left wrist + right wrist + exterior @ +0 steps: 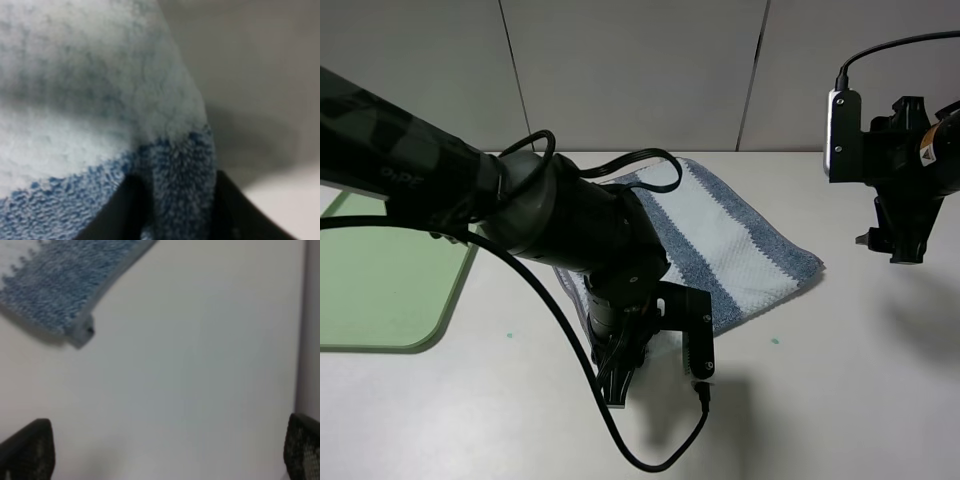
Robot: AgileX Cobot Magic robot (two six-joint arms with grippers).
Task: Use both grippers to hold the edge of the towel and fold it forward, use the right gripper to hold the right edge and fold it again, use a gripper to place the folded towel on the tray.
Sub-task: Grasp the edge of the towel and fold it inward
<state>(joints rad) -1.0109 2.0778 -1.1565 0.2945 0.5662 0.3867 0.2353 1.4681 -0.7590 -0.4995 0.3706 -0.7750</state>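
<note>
From above, the towel [740,245] lies on the desk [840,380], with the tray [380,300] to its left. The left arm [520,200] hides its left part, the left claw [655,350] sits on its near edge, and the right claw [895,245] hangs well off to its right. In the left wrist view both fingers [127,210] pinch the towel's blue stripe, and in the right wrist view the claw is wide and empty over the desk beside the towel's hem [80,335].

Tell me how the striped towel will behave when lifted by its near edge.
Probably floppy: the towel bunches into a soft ridge inside the left gripper. Its looped pile should resist slipping. Lifted by one edge, the rest would likely sag.
</note>
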